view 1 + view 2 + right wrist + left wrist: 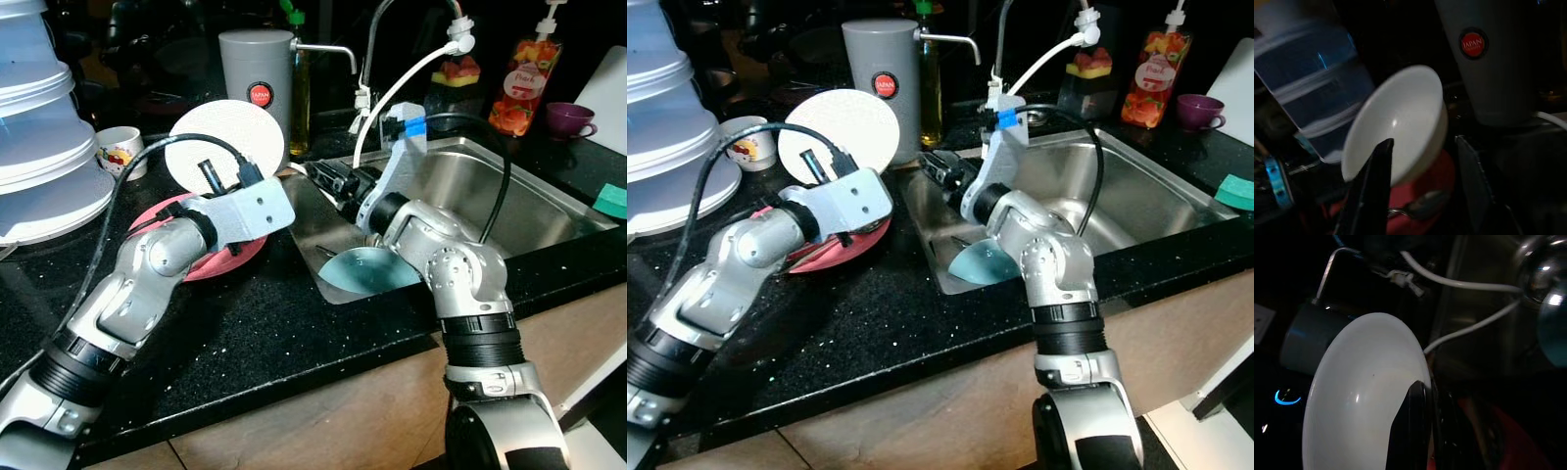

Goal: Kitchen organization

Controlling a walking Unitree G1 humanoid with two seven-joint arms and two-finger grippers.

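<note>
A white bowl [227,137] is held up tilted over a red plate [220,257] on the black counter. My left gripper [1422,421] is shut on the bowl's rim, one black finger lying across the inside. My right gripper [336,182] hovers open at the left edge of the sink [509,186], pointing towards the bowl and apart from it. Between its fingers in the right wrist view I see the white bowl [1400,117], the red plate and a spoon [1420,205] lying on that plate. A light blue plate [367,269] leans in the sink's near left corner under the right forearm.
A grey canister [257,83] and a tall bottle stand just behind the bowl. Stacked clear containers [39,147] and a small printed cup [120,149] sit on the left. The tap with a white hose [407,73], a pump bottle [524,83], a purple cup [568,119] and a green sponge [612,201] ring the sink.
</note>
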